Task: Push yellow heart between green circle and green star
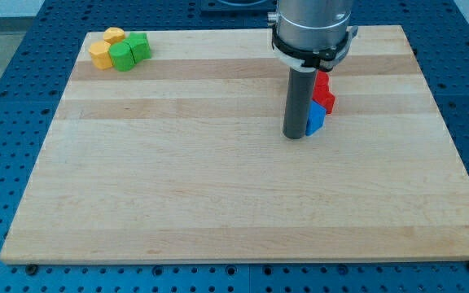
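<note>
My tip (295, 135): you see it touching the blue block (316, 118), red block (324, 91) behind; no gripper.
Cluster: yellow blocks (107, 47), green blocks (129, 51), far top-left.

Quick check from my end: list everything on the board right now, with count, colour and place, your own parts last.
Yellow blocks: two, yellow, top-left corner of the board, touching; which one is the heart I cannot tell.
Green blocks: two, green, just right of the yellow ones, touching them; shapes unclear.
Red block: at least one, red, right of centre near the top, partly hidden by my rod.
Blue block: one, blue, directly below the red.
Wooden board: one, light wood.
My tip: one, dark rod, against the blue block's left side, far from the green and yellow cluster.
</note>
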Available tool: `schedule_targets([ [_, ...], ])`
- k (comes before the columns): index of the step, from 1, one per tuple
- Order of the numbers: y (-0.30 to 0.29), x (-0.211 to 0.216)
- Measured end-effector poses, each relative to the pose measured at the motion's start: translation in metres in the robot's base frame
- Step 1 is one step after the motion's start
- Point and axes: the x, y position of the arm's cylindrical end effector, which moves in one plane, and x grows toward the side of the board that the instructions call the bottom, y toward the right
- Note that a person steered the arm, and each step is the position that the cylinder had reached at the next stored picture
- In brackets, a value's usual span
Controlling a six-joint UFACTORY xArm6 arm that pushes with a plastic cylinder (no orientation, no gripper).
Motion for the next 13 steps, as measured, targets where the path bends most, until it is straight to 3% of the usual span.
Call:
schedule_targets([
  [2,0.0,0.031],
  [7,-0.005,0.025],
  [9,-0.045,-0.014],
  [11,-0.09,-0.08],
  [13,-0.091,-0.088],
])
